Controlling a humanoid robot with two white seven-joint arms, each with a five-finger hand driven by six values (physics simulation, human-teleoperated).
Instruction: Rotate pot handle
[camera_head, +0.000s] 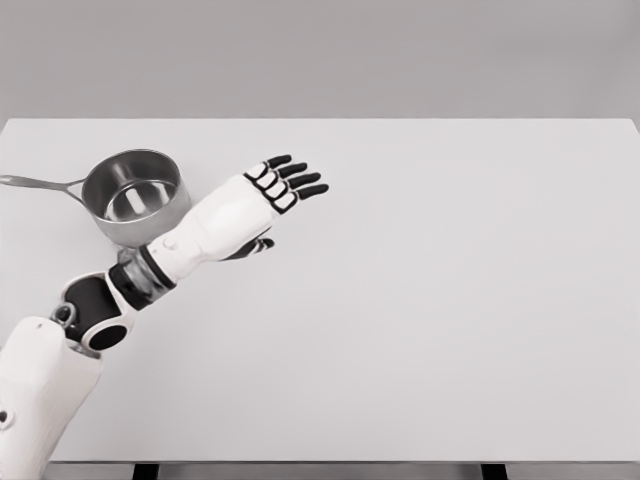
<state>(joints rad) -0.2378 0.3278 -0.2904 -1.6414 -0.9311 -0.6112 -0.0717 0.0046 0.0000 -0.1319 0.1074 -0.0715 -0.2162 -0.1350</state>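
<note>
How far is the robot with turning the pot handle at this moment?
Nothing looks done yet. The pot stands at the table's left side, its handle pointing left toward the edge. The left hand is beside the pot on its right, fingers spread, holding nothing and away from the handle. Reaching the pot or handle and turning it is all left.

pot (135, 196): shiny silver-grey | left hand (245, 205): white with black fingertips | table (420, 300): plain white | wall behind: grey, maybe a bit blurry

A bare simulated test space: a plain white table (420, 330) against a featureless grey backdrop (320, 55).
</note>
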